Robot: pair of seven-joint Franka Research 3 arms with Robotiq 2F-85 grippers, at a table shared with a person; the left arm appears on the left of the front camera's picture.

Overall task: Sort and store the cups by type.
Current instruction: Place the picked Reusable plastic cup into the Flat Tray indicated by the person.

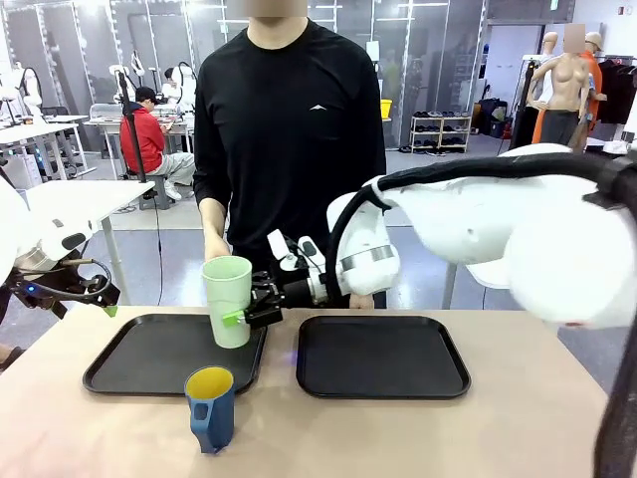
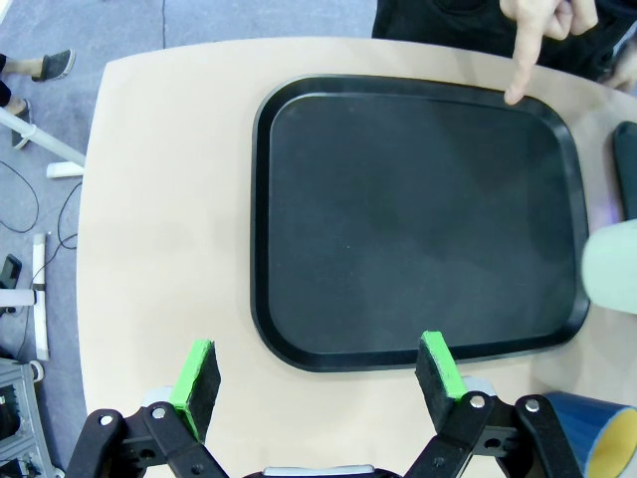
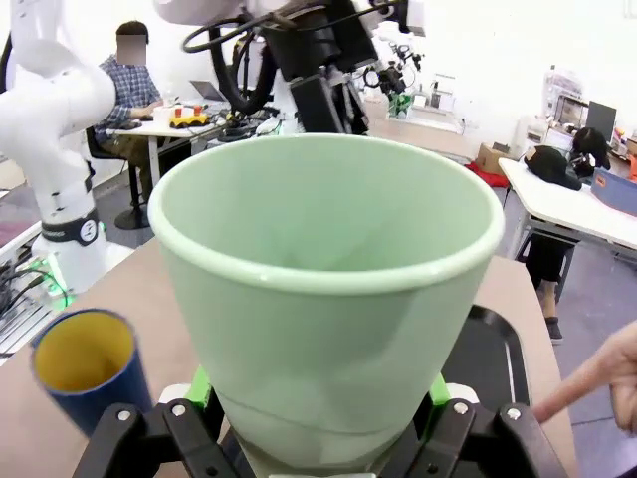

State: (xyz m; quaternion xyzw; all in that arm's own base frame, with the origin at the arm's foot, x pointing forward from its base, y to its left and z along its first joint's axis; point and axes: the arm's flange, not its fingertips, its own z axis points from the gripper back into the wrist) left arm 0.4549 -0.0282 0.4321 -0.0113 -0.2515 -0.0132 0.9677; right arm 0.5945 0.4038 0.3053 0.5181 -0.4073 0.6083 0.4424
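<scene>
Firmly between the right hand's [image 1: 241,317] pads [image 1: 232,320], the mint-green tumbler [image 1: 228,299], upright by the left tray's [image 1: 100,373] rim; left hand [image 2: 318,373] wide, empty.

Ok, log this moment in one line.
right end effector: shut on mint tumbler over left tray | left end effector: open | blue mug: on table | person's hand: pointing at left tray

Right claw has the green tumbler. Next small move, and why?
Probably lower the mint tumbler onto the left tray, and only then open. The right claw is shut on it at that tray's right side. The person's finger points at the same tray's far rim. The blue mug stands on the table in front of the tray, out of the way.
</scene>
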